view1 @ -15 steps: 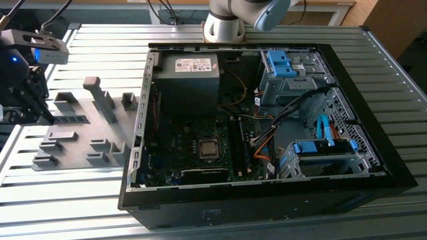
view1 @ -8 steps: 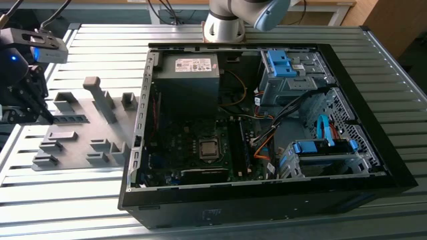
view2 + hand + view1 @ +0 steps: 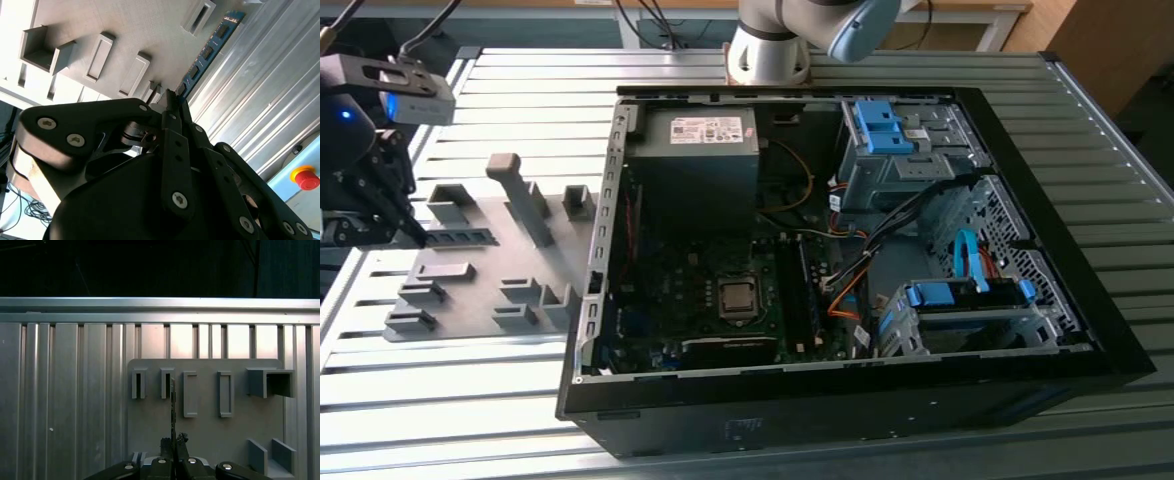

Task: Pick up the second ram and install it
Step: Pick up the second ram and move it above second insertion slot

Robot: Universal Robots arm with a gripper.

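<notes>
Open computer case lies on its side on the slatted metal table, to the exterior view's right of centre. Inside it:
- power supply at the far end, with a white label; print too small to read
- motherboard with a CPU socket
- blue drive brackets at far right and near right
- loose orange and blue cables between them

A small label on the case's near outer wall is also unreadable.

Grey fixture tray sits just beside the case on the exterior view's left and carries upright blocks and slotted holders. The second ram is at the tray's left edge, held on edge by the gripper in the exterior view. In the second wrist view it runs along the tray edge, with chips visible and a blue end farthest from the gripper. In the first wrist view it shows edge-on over the tray.

Gripper is at the exterior view's far left. In both wrist views its fingers are drawn narrow and pinch the near end of the second ram.

A red button sits beyond the table edge in the second wrist view.
</notes>
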